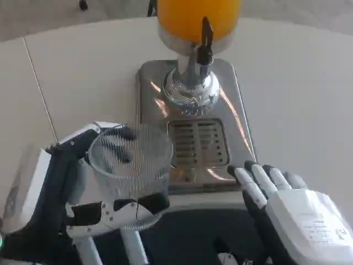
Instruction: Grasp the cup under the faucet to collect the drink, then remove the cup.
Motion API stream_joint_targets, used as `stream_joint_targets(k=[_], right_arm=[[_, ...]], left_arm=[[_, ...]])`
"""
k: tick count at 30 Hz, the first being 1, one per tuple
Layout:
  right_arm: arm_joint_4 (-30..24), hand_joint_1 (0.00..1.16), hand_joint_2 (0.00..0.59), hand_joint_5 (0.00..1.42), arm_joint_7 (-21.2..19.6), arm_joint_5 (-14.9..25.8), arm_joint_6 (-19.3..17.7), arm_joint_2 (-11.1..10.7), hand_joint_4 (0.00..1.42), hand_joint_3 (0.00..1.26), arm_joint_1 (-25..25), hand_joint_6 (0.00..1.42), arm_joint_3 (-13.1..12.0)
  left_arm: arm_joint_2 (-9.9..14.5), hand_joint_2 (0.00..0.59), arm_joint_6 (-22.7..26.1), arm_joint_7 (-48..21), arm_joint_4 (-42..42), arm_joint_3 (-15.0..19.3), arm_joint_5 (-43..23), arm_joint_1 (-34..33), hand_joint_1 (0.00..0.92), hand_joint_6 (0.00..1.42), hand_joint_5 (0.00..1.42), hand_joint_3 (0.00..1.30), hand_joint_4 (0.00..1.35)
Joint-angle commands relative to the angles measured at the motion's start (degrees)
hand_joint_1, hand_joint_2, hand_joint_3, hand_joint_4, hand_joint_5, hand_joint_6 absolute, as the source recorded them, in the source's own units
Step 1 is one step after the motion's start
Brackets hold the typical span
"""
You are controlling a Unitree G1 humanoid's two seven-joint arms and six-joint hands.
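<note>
Ribbed clear plastic cup (131, 165), apparently empty, held in left hand (83, 187), fingers wrapped round its wall, just left of the steel drip tray (196, 143) on the white tabletop (298, 110). Right hand (287, 204) holds nothing, fingers apart, at tray's front edge. Move cup rightward under black faucet (206, 41), upright, rim centred.

A ribbed clear plastic cup (131, 160), a glossy polished metal dispenser base (190, 118) and a matt white table (298, 94) are seen.

White table (83, 72) carries steel dispenser base (149, 88), orange-filled tank (182, 16) above.
</note>
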Motion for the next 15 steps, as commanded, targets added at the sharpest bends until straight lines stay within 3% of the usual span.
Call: stream_joint_targets(k=[1,15], right_arm=[[-1.09,0.53,0.413,0.00,-0.77,0.66,-0.06,0.82,0.00,0.06,0.63,0.00,0.02],[-1.56,0.53,0.413,0.00,-0.94,1.53,-0.10,0.82,0.00,0.06,1.24,0.00,-0.19]], left_arm=[[-0.54,0.000,0.06,-0.13,-1.79,0.02,-0.06,0.55,0.584,1.42,1.35,0.93,1.16],[-0.95,0.000,0.28,-0.23,-2.47,-0.02,0.24,0.94,0.584,1.42,1.35,0.93,1.16]])
